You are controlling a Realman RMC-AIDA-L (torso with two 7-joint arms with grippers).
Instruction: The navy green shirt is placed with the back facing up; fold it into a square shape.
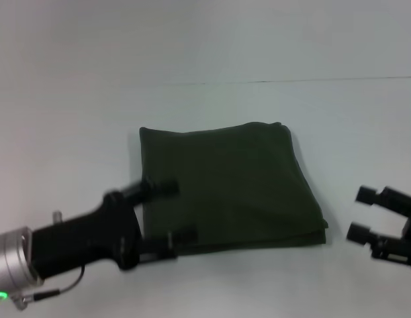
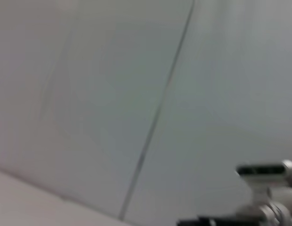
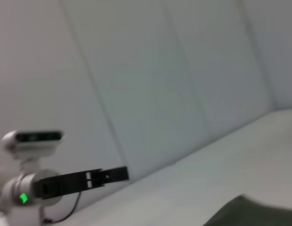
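Note:
The navy green shirt (image 1: 231,189) lies folded into a rough square on the white table (image 1: 73,132), layered edges showing along its near side. My left gripper (image 1: 173,212) is at the shirt's near left corner, fingers spread wide apart over the left edge and gripping nothing. My right gripper (image 1: 361,213) hovers open to the right of the shirt, apart from it by a small gap. A corner of the shirt (image 3: 254,214) shows in the right wrist view, where the left arm's black gripper (image 3: 84,180) is seen farther off.
A dark seam line (image 1: 271,81) crosses the table behind the shirt. The left wrist camera (image 3: 33,137) and a green light (image 3: 23,197) on the left arm show in the right wrist view. The left wrist view shows pale wall panels (image 2: 89,94) and the right arm's wrist camera (image 2: 263,170) and gripper.

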